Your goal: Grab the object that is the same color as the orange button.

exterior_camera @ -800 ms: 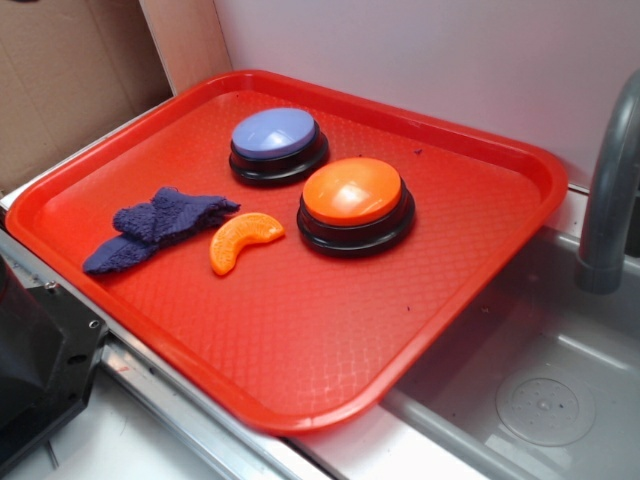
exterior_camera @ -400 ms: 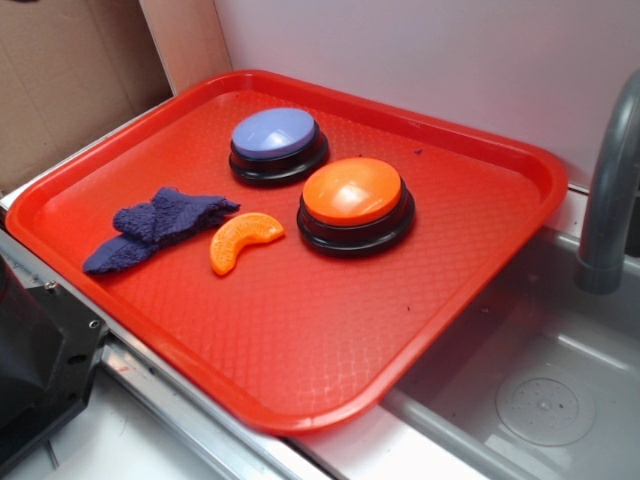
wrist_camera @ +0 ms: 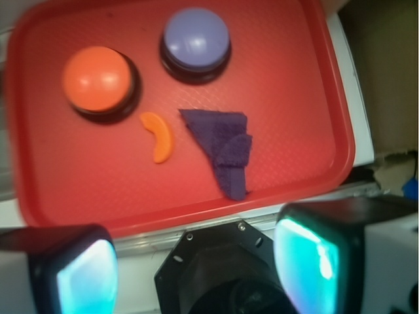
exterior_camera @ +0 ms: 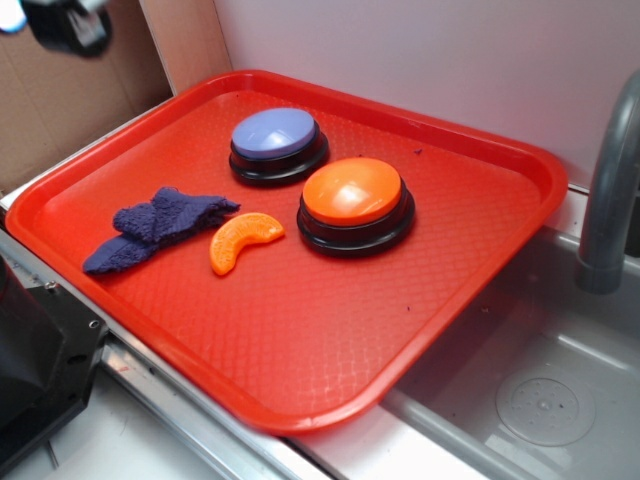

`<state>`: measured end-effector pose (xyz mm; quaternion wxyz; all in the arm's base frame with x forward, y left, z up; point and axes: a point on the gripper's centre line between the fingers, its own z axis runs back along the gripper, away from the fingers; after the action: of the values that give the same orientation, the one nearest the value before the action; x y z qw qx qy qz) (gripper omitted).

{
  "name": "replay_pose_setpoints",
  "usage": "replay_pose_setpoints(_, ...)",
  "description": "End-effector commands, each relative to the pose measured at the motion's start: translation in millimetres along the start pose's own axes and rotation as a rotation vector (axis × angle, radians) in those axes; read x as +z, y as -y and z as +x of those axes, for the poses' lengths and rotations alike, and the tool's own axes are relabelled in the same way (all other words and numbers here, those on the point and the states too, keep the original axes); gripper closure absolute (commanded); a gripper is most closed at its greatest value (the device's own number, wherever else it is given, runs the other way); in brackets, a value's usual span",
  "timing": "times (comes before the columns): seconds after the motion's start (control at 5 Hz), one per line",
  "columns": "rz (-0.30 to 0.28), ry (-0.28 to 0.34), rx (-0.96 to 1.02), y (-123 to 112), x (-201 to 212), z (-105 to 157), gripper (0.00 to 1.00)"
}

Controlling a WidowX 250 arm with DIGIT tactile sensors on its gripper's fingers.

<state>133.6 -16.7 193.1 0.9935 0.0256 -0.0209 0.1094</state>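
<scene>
**Orange slice waits on the tray, end effector high and away**

In the wrist view the end effector (wrist_camera: 196,261) hangs with fingers wide apart, empty, above the tray's (wrist_camera: 308,176) near edge. The orange slice (wrist_camera: 159,136) lies ahead and slightly left, its long axis running roughly away from the camera. The blue cloth (wrist_camera: 226,147) sits just beside it; the orange button (wrist_camera: 97,78) and lavender button (wrist_camera: 196,40) stand beyond. Nothing blocks a descent.

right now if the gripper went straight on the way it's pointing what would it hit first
Probably the red tray, near its front edge. The gripper is open, high above, looking down, empty. The blue cloth and the orange crescent lie just beyond that line. Depth is hard to judge, so the landing spot is uncertain.
</scene>
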Motion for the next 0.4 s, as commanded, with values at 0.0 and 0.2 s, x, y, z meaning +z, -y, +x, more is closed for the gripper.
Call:
replay_pose_setpoints(0.0,0.014,0.041,0.076,16.6,-64.6,22.2,0.0)
replay_pose_setpoints(0.2,-0.004,0.071,0.09,25.0,-92.8,31.0,0.0)
